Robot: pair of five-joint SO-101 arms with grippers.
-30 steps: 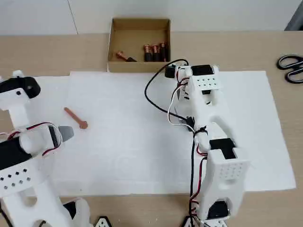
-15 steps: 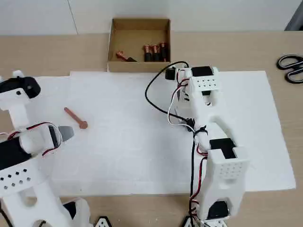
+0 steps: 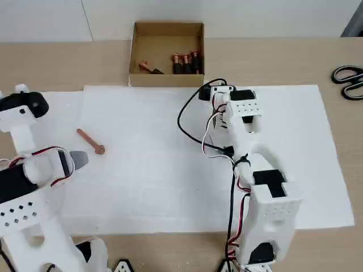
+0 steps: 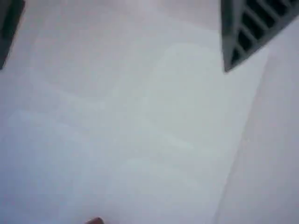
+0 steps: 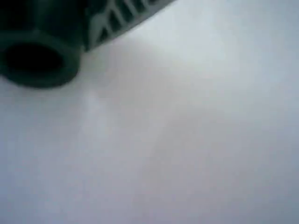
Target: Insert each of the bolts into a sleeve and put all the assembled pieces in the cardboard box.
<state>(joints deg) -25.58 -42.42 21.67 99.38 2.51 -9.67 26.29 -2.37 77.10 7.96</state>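
White foam (image 3: 147,181) covers the wooden table (image 3: 57,62) (scissors (image 3: 349,81) beside it); left gripper (image 3: 80,160) seems spread, empty; right gripper (image 3: 205,90) unclear.

I'm seeing bright, even light on white sheet (image 3: 142,181); soft grey shadow lying across it in right wrist view.

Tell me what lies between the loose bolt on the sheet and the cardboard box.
Nothing does. In the high view, the stretch from the bolt up to the cardboard box is bare white sheet.
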